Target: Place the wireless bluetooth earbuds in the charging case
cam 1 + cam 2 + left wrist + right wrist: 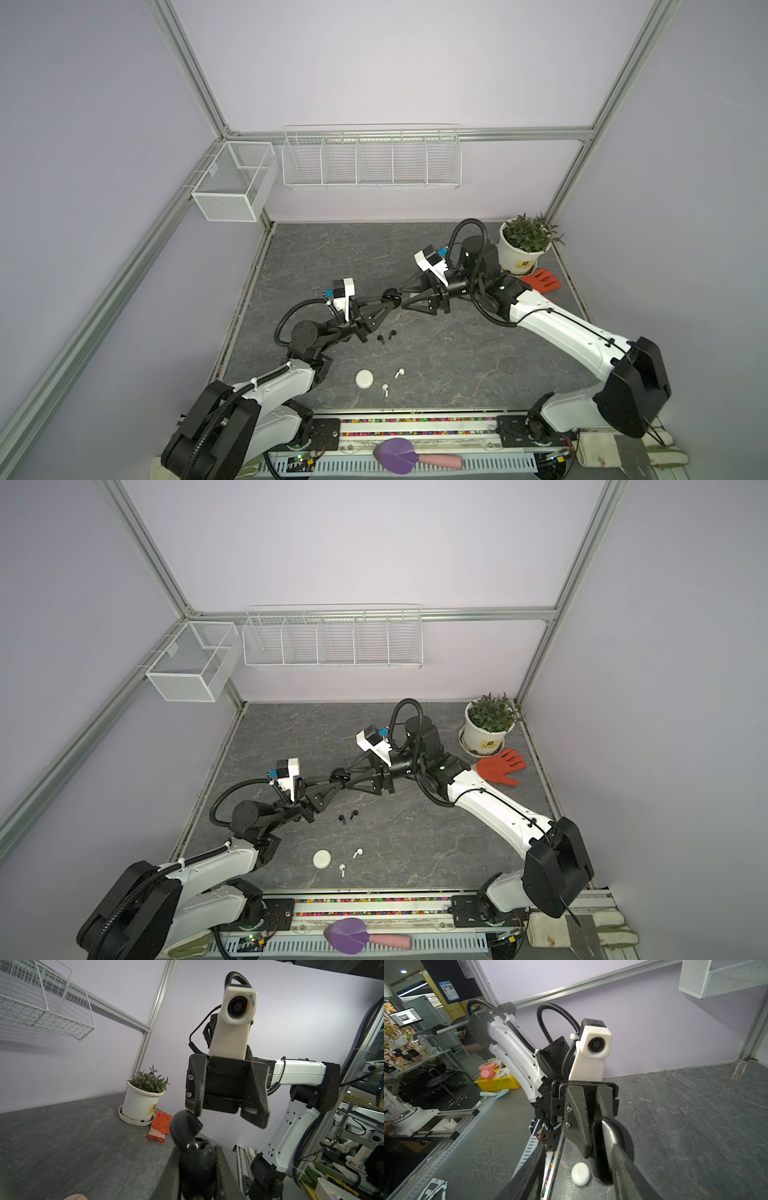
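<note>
The left claw (pixel 390 302) is clamped on the small round black plastic charging case (pixel 390 296) and holds it in the air over the middle of the dark grey stone-pattern table (pixel 457 374). I judge that the case is lifted so the other arm can reach it from the opposite side. The right claw (pixel 402 298) faces it with its jaws apart. In the left wrist view one finger (pixel 196 1088) touches the raised lid (pixel 185 1126), probably to push it wider. The lid stands toward the upper left of that frame, and the mouth of the case looks toward the right claw. I cannot tell if anything is inside.

No earbud is held. In both top views two tiny black stemmed earbuds (pixel 380 339) lie flat just below the left claw; their stems are too small to read. Lower in the frame, two tiny white stemmed earbuds (pixel 400 372) lie beside a round white closed case (pixel 365 379). One stem points to the lower left, and the stem of the other (pixel 385 389) points almost straight down the frame. I see no pink earbuds.
</note>
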Available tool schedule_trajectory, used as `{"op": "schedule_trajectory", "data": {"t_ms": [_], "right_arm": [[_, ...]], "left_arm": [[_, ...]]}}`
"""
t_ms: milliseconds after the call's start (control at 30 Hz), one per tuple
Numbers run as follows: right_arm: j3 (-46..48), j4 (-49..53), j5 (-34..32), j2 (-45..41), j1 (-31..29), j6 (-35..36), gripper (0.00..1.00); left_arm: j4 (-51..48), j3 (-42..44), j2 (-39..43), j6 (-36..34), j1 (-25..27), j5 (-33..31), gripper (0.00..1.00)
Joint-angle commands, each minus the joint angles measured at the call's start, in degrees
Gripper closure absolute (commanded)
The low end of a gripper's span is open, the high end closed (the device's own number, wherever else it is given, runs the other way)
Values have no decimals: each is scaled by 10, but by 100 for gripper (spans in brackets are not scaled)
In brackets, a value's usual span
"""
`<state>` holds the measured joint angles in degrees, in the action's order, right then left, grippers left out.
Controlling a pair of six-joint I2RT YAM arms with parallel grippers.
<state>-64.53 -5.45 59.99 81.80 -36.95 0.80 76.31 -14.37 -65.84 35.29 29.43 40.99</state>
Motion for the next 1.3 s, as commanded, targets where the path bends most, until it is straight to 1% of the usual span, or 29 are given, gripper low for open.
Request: {"op": "schedule_trajectory", "data": {"t_ms": [0,167,300,800,1067,1133,1167,1200,1267], "right_arm": [[-1,-18,-1,5,6,-19,44],[0,-32,4,24,3,-40,43],[5,-44,24,30,-6,-42,46],[-10,-60,56,55,-20,-44,67],[-12,-51,54,48,-19,-41,74],[-16,-38,51,48,-19,-36,75],[-20,-23,48,48,-19,-29,75],[-25,-2,46,48,-18,-19,76],[-38,56,43,50,-15,12,76]], "left_arm": [[43,-8,11,-2,4,6,100],[46,-10,10,-1,4,6,100],[46,-13,14,3,4,2,100],[46,-24,5,11,5,-1,100],[45,-26,-9,9,6,5,100],[45,-25,-10,9,6,4,91],[42,-25,-10,9,6,4,84],[41,-24,-9,7,6,2,78],[44,-20,-6,4,6,-2,70]]}}
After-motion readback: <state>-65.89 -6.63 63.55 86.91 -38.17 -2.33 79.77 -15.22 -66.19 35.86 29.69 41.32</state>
